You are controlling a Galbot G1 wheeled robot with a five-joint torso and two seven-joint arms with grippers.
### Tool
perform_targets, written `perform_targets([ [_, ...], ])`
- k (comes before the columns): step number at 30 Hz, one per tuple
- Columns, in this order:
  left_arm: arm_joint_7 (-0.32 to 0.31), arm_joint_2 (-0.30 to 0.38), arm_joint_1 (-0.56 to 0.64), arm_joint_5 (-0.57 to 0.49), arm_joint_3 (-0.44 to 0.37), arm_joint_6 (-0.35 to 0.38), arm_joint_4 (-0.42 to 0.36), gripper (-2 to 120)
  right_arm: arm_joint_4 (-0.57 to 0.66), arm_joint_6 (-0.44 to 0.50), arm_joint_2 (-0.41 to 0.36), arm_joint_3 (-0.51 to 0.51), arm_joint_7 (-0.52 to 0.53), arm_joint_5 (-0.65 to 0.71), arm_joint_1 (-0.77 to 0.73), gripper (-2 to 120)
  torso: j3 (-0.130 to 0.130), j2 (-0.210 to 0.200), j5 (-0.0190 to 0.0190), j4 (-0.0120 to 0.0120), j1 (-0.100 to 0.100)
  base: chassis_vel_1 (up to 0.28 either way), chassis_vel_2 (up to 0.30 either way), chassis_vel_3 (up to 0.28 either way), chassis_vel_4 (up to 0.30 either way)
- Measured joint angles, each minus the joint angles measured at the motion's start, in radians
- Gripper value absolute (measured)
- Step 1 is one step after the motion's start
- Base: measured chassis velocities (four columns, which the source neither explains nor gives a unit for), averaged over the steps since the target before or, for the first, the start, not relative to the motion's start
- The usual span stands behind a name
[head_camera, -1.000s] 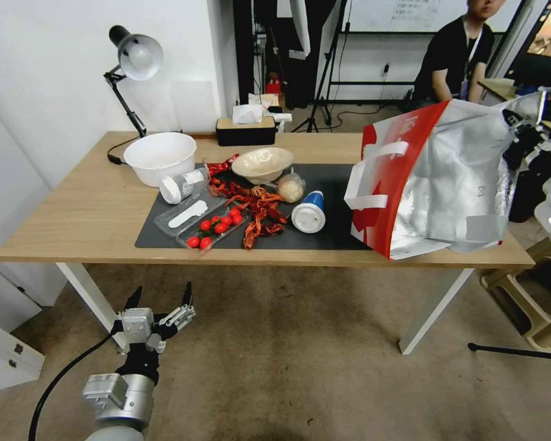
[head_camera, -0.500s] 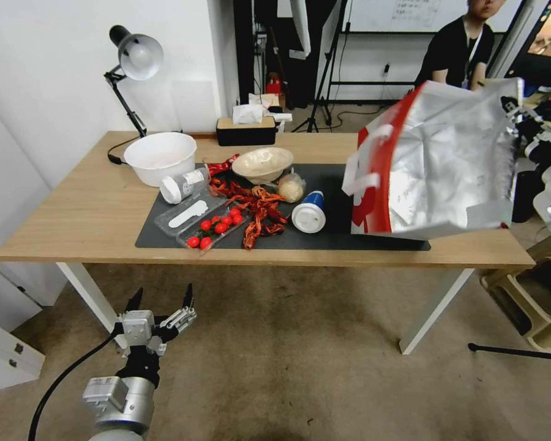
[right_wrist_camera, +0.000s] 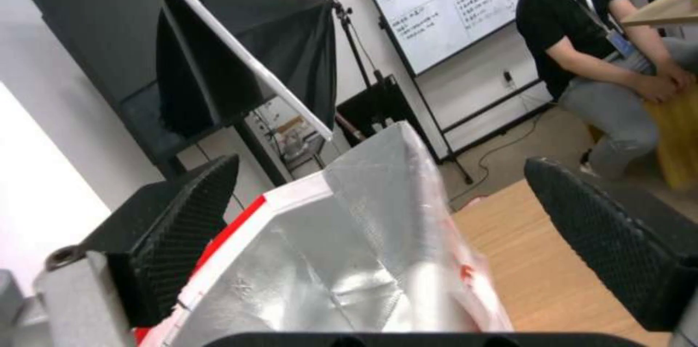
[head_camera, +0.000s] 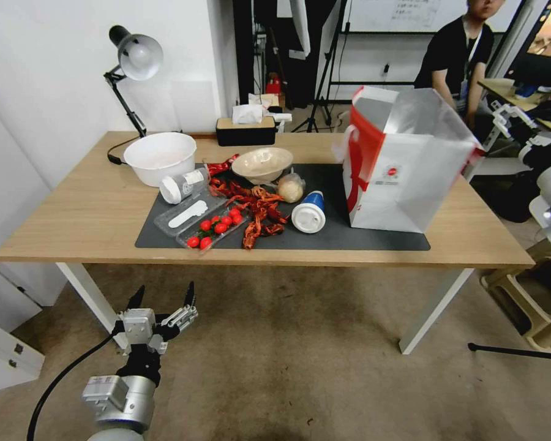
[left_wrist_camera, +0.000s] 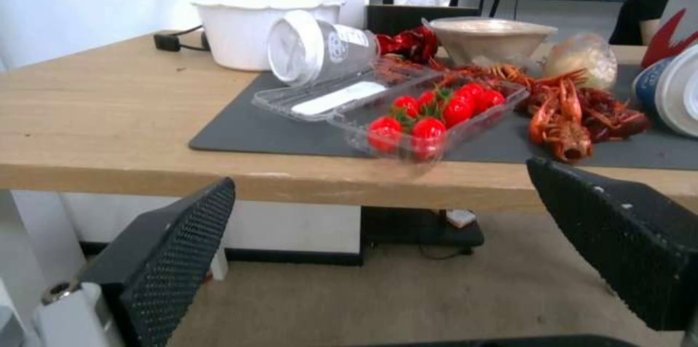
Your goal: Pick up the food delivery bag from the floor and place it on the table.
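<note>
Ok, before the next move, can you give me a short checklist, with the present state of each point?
1. The food delivery bag stands on the table: ok.
2. Bag upright: ok.
3. Right hand open, its fingers apart from the bag's walls: ok.
4. Strap handles free of the right hand: cannot tell.
5. Bag apart from the blue cup: ok.
6. Left hand open, low in front of the table's edge, away from the bag: ok.
</note>
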Motion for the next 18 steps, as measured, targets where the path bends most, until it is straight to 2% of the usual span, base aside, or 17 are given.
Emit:
perform_targets([
  [6,0.001,0.003,-0.004,-0.007,-0.004,0.004,-0.004,100,0.017,-0.004,-0.003,0.010,0.003,-0.026,-0.022,100,0.000,0.000,-0.0001,-0.0001,0.000,0.000,0.000,0.000,0.000],
  [13,0.001,0.001,-0.003,-0.009,-0.007,0.002,-0.009,100,0.062,-0.010,-0.010,0.029,-0.054,-0.213,-0.109,100,0.000,0.000,0.0000,-0.0002,0.000,0.000,0.000,0.000,0.000],
  [18,0.003,-0.003,-0.003,-0.014,-0.007,-0.003,-0.008,100,0.149,0.045,0.000,0.052,-0.072,-0.352,-0.222,100,0.000,0.000,-0.0001,0.0000,0.000,0.000,0.000,0.000,0.000],
])
